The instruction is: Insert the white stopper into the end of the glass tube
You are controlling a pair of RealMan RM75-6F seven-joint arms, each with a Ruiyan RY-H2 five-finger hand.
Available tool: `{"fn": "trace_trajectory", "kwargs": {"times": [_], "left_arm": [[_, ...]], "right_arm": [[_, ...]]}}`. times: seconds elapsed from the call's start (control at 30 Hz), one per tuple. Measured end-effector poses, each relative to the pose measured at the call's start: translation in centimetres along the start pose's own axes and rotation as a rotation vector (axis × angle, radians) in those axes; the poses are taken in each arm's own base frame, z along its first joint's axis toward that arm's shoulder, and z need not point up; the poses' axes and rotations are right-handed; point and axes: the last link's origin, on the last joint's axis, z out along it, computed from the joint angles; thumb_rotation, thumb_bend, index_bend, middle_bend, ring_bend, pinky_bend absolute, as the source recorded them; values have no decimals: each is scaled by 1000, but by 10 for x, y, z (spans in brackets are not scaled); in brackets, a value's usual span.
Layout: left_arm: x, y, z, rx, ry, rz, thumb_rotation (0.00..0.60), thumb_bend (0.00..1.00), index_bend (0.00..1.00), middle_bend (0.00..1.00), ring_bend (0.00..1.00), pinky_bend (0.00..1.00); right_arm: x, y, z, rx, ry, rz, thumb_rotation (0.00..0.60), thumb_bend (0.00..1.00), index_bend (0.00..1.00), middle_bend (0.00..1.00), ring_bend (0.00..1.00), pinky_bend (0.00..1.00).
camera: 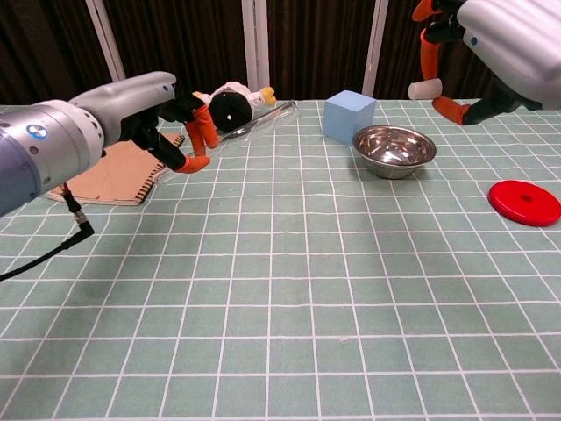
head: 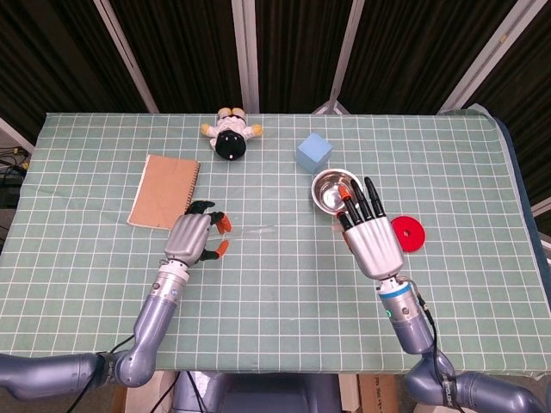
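Green checked cloth (head: 284, 284) covers the table; dark curtains (head: 181, 52) behind. Left hand (head: 191, 238) pinches the glass tube (camera: 254, 121) — right hand (head: 370, 237) pinches the white stopper (camera: 425, 89) above the steel bowl (camera: 394, 149).

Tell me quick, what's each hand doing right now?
Left hand: holding the glass tube between its fingers.
Right hand: pinching the white stopper.

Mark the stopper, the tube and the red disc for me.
stopper (camera: 426, 89), chest view, its white side.
tube (camera: 254, 120), chest view, mid-length of the glass.
red disc (camera: 524, 202), chest view, its top face.
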Motion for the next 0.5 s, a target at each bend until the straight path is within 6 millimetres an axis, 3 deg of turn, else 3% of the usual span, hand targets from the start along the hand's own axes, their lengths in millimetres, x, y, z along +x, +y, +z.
{"fn": "trace_trajectory", "kwargs": {"times": [0.2, 0.5], "left_arm": [[-7, 21, 4, 21, -4, -63, 600, 678, 549, 533, 163, 121], [-13, 35, 6, 98, -40, -126, 600, 678, 549, 534, 163, 121]], "right_arm": [[-3, -5, 7, 9, 20, -40, 600, 405, 605, 203, 86, 41], [-8, -7, 16, 34, 79, -108, 600, 404, 605, 203, 87, 41]]}}
